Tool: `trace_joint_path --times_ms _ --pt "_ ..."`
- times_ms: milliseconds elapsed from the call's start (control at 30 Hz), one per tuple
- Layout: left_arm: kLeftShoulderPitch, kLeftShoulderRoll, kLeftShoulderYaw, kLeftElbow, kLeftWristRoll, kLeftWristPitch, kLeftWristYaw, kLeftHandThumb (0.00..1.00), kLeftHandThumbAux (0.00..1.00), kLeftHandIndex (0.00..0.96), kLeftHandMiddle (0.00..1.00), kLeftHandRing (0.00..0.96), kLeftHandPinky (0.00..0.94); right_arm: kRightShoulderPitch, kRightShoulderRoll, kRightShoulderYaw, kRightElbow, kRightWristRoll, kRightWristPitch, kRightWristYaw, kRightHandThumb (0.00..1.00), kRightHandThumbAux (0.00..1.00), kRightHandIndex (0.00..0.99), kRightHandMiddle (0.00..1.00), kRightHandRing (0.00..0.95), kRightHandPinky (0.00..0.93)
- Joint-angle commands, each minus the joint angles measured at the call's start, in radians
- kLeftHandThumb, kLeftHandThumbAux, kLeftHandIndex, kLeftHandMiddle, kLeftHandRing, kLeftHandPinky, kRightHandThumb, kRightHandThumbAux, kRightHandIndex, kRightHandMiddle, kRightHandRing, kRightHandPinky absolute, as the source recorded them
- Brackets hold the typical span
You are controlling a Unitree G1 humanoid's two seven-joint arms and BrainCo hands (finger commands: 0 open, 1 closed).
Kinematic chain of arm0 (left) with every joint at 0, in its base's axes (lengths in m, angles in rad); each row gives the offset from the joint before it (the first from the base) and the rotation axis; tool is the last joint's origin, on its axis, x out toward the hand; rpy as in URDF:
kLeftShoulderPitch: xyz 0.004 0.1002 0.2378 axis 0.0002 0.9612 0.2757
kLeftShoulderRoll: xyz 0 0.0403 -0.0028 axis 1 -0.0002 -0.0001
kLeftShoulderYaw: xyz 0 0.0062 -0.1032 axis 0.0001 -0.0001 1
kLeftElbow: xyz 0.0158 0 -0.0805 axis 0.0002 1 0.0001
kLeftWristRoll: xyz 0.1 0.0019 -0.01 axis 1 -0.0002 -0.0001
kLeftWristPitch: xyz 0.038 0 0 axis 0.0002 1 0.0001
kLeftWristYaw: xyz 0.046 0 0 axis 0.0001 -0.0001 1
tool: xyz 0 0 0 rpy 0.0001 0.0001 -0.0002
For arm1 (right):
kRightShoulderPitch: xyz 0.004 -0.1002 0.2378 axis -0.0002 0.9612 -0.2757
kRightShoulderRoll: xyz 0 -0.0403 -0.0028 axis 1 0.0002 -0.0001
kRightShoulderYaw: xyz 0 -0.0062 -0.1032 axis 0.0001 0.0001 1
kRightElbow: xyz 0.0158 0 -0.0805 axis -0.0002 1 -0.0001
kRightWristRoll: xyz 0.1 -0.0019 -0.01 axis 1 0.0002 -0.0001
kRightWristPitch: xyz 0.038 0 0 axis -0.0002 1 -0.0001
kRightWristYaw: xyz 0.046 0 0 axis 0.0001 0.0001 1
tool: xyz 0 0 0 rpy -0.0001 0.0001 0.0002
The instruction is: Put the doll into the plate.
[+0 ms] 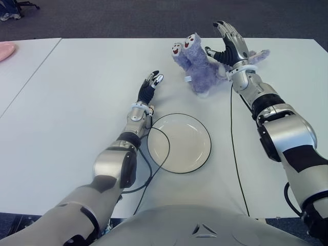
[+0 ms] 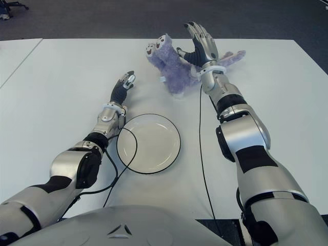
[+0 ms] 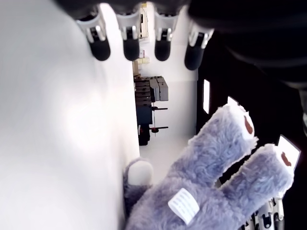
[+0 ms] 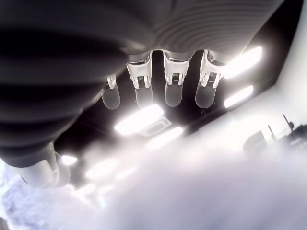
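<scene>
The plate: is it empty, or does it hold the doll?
Empty. The plate shows a bare white surface; the doll sits beyond it, beside the right hand.

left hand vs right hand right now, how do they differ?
The right hand is raised with fingers spread, against the doll; the left hand is low beside the plate, touching nothing. The right hand reaches farther across the table than the left. Both are open and hold nothing.
</scene>
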Motion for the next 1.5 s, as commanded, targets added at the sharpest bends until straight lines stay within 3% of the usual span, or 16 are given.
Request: trace_joint_path --times_ms 33,200,867,1100,1500 --pt "0.159 -0.008 -0.005 0.111 0.018 0.118 -0.005 0.000 0.327 0.134 0.027 0.000 0.000 0.035 0.026 -0.008 0.013 0.022 -0.008 0.004 0.470 0.528 0.000 0.000 0.000 0.085" --pt "0.159 -0.009 -0.005 0.112 0.016 0.117 -0.004 0.000 0.322 0.135 0.030 0.000 0.000 0.038 0.029 0.003 0.005 0.011 -0.019 -0.011 0.497 0.528 0.004 0.000 0.000 0.117" --pt "0.159 -0.013 -0.001 0.112 0.012 0.126 -0.008 0.000 0.333 0.149 0.026 0.000 0.000 0.029 0.034 0.017 -0.001 0.005 -0.036 -0.030 0.545 0.533 0.000 0.000 0.000 0.102" --pt "0.158 -0.012 -0.004 0.112 0.015 0.131 -0.003 0.000 0.339 0.142 0.022 0.000 0.000 0.032 0.033 0.019 -0.009 0.004 -0.062 -0.041 0.449 0.512 0.000 0.000 0.000 0.039" --pt "0.159 -0.012 -0.008 0.113 0.018 0.134 -0.002 0.000 0.340 0.144 0.025 0.000 0.000 0.059 0.026 0.019 -0.033 0.007 -0.153 -0.066 0.315 0.504 0.000 0.000 0.000 0.035"
